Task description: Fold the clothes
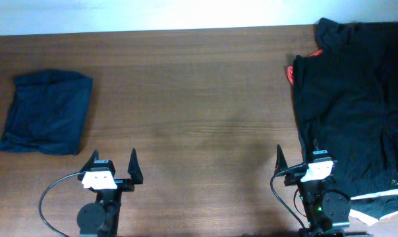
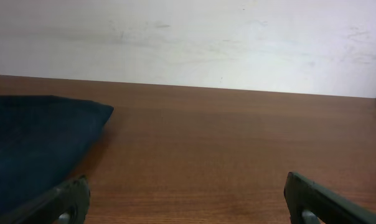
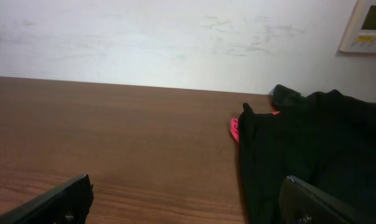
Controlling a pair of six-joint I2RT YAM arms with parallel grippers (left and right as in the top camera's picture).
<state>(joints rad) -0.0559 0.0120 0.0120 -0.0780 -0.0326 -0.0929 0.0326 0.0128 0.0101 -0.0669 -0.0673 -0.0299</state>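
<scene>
- Spanning the overhead view, the wooden table [image 1: 199, 99] carries the work, which looks barely begun.
- The heap of clothes [image 1: 357, 99], mostly black, sprawls unsorted over the table's right end and runs out of view at the edge. This is the bulk of what is left to fold.
- The navy garment [image 1: 47, 112] lies alone at the far left as a compact, roughly squared bundle. By its shape I judge it already folded, the only piece done.
- The left gripper [image 1: 113, 158] hovers well up at the near edge, pointing across the table. Its jaws are spread wide with nothing between them, and the navy garment is ahead to its left.
- The right gripper [image 1: 296, 155] is posed alike at the near edge, jaws wide and empty. Its right finger is just at the heap's border; contact cannot be told.
- A red piece [image 1: 290, 74] peeks from the heap's left margin, mostly buried.
</scene>
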